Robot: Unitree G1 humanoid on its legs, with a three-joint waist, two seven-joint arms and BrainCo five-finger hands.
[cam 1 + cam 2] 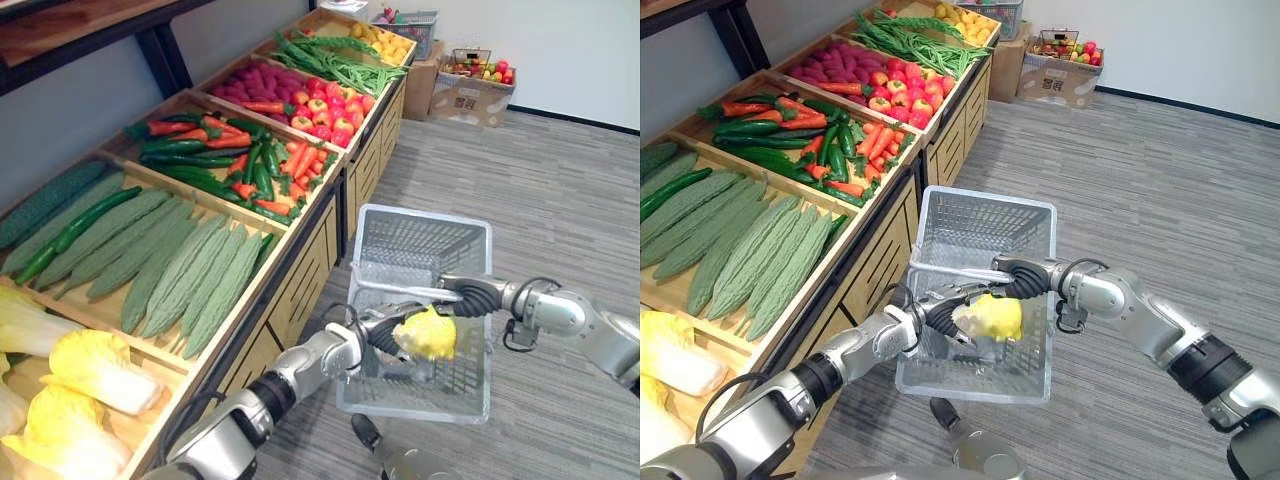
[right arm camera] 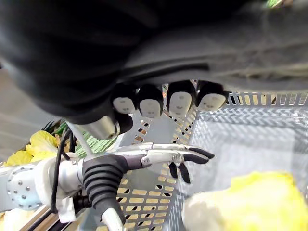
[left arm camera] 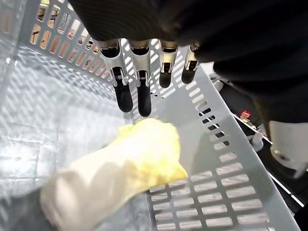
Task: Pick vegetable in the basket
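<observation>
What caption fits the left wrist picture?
The left hand, fingers straight, hovers above a yellow cabbage inside the grey basket.

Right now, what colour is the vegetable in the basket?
Cabbage: yellow with a whitish base, best in left wrist view.

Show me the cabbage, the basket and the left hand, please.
cabbage point(image 1: 428, 333): left eye view, on its yellow leaves.
basket point(image 1: 425, 243): left eye view, on its far mesh wall.
left hand point(image 3: 142, 96): left wrist view, on a straight finger.
</observation>
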